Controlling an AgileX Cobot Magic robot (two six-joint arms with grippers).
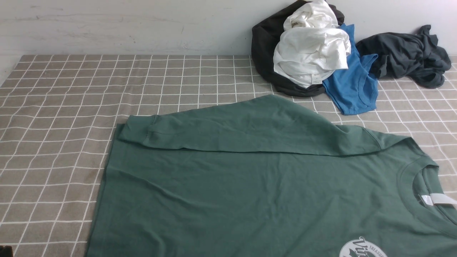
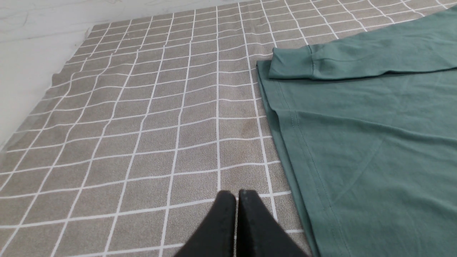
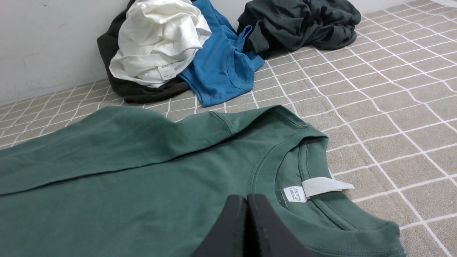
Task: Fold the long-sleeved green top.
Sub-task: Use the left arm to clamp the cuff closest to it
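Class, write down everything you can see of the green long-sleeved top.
The green long-sleeved top looks like soft knit cotton. It lies spread flat on the checked tablecloth, with its ribbed round collar towards the robot's right and its hem to its left. The far sleeve is folded across the body, its cuff near the hem. A white label sits inside the neck, and a round white print shows at the near edge.

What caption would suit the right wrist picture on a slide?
Shut right pincer near the collar of the green long-sleeved top, one sleeve folded across it, other clothes heaped against the wall.
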